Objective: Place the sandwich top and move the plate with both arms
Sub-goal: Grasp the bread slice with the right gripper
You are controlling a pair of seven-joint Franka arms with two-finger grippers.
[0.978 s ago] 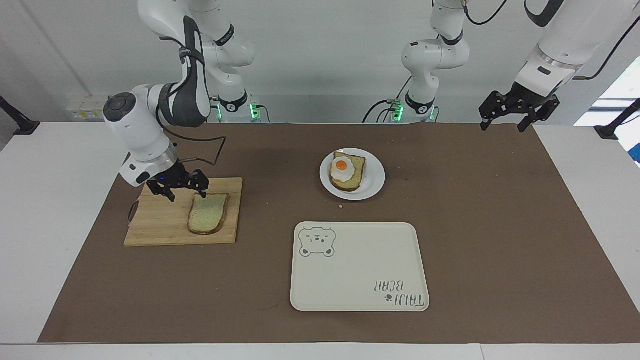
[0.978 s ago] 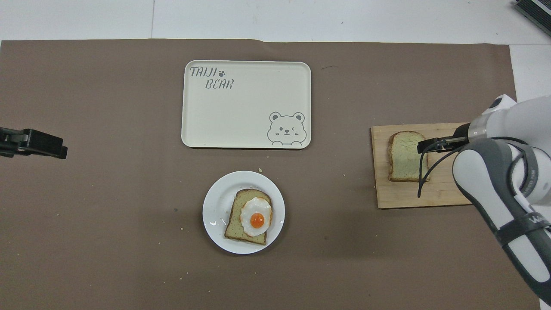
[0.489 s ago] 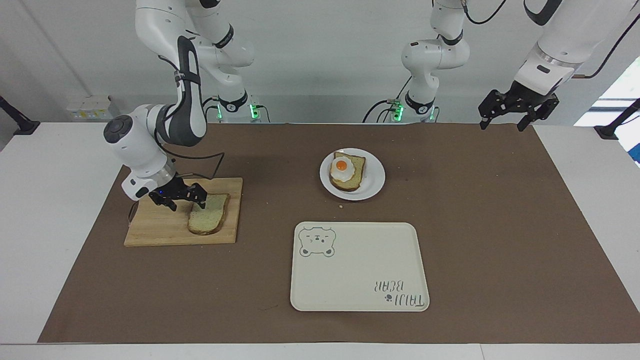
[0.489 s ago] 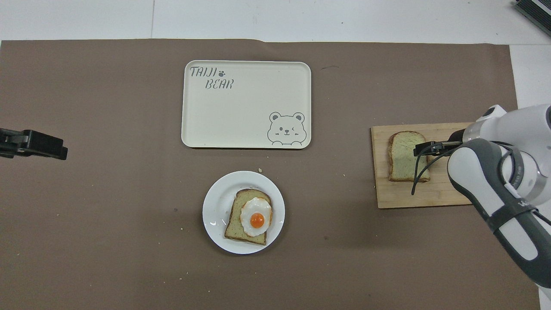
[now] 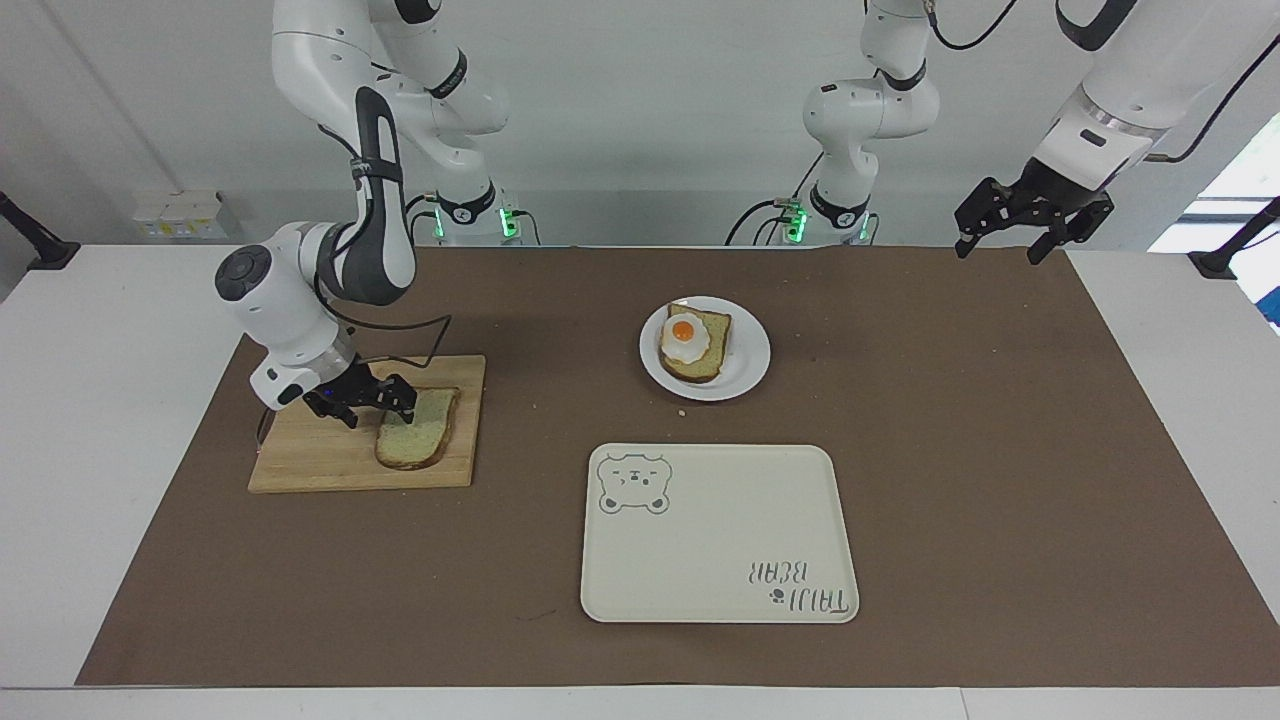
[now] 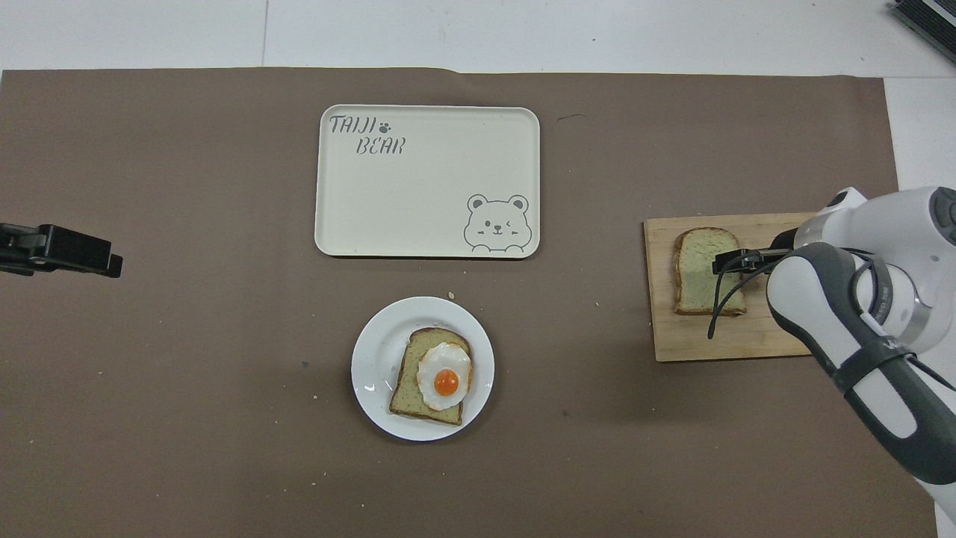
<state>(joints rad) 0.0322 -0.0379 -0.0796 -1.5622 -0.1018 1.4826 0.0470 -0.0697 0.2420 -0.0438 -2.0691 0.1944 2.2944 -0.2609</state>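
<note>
Sandwich top [image 5: 417, 429] lay flat on the wooden board [image 5: 320, 462], at the right arm's end of the worktop, well apart from the plate [image 5: 746, 372] with the egg slice [image 5: 694, 346]. I judged a shallow grip might crumple or drop it. My right gripper [image 5: 375, 404] hung spread, empty, at the slice's edge; the left gripper [image 5: 1008, 232] waited spread over the mat's corner.

White plate [image 5: 745, 372] — cream tray [image 5: 700, 560], grey bear print — brown mat [image 5: 1000, 450].

Robotics lab: four overhead-mounted arms [image 5: 340, 150], brown mat [image 5: 1000, 450] on white table [image 5: 100, 400], bare wall.
</note>
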